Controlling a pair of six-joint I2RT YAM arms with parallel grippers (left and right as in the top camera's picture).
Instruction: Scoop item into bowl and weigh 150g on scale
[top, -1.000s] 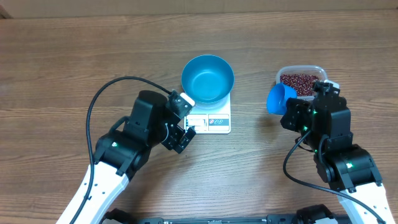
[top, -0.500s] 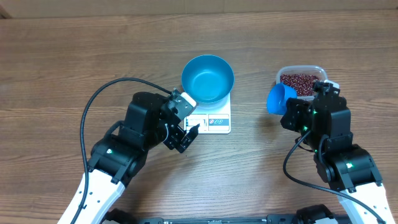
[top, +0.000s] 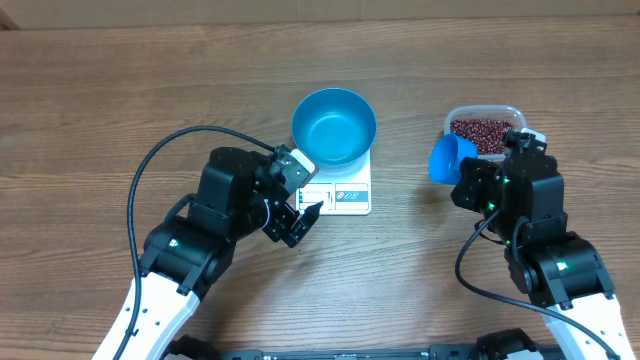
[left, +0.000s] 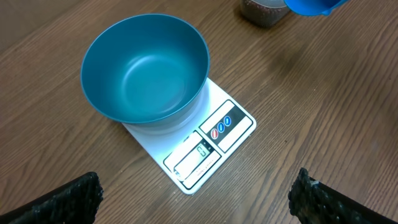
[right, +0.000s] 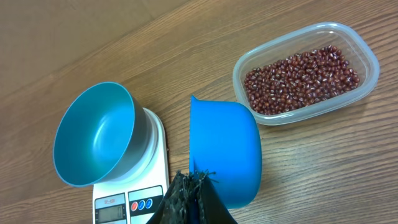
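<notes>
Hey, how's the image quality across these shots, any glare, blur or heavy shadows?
Overhead: even light, only soft shadows on the table, no harsh glare on the bowl. Left wrist: bowl and scale sharp, the display hard to read. Right wrist: beans crisp enough to tell single grains; the right gripper holding the scoop is dark, with little detail.

Overhead: fixed above table (top: 100, 80), facing straight down, farthest off, whole work area in frame.
Left wrist: close, angled down on bowl (left: 144, 68) and scale (left: 217, 130).
Right wrist: close, tilted down past scoop (right: 224, 149) toward tub (right: 370, 62).
Shared by all three: bowl on scale.
</notes>
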